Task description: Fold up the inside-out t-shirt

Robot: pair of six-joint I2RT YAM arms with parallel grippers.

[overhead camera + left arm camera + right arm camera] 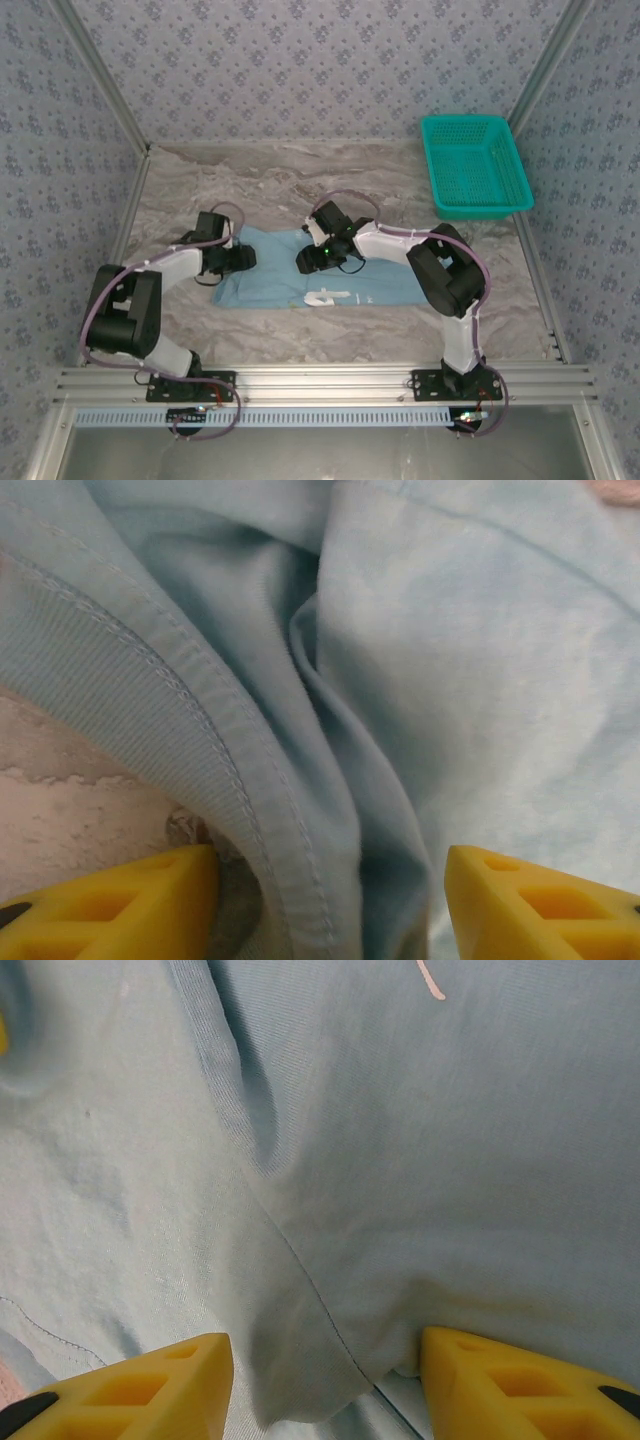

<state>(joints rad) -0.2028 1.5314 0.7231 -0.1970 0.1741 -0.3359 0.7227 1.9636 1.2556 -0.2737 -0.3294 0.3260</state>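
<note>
The inside-out t-shirt (285, 285) lies spread as a light blue patch on the marble table, with white lettering (330, 296) near its front edge. My left gripper (243, 258) rests low on the shirt's left end. In the left wrist view the left gripper (330, 860) stands open, its yellow fingers (130, 900) apart around a stitched hem (215, 740) and a soft fold. My right gripper (308, 260) sits on the shirt's middle. In the right wrist view the right gripper (325, 1345) is open over a creased seam (310, 1270), and a fold touches its right finger (500, 1380).
A teal plastic mesh basket (470, 122) stands at the back right of the table. Bare marble tabletop (250, 185) stretches behind the shirt. Patterned walls and metal frame posts close the table on three sides.
</note>
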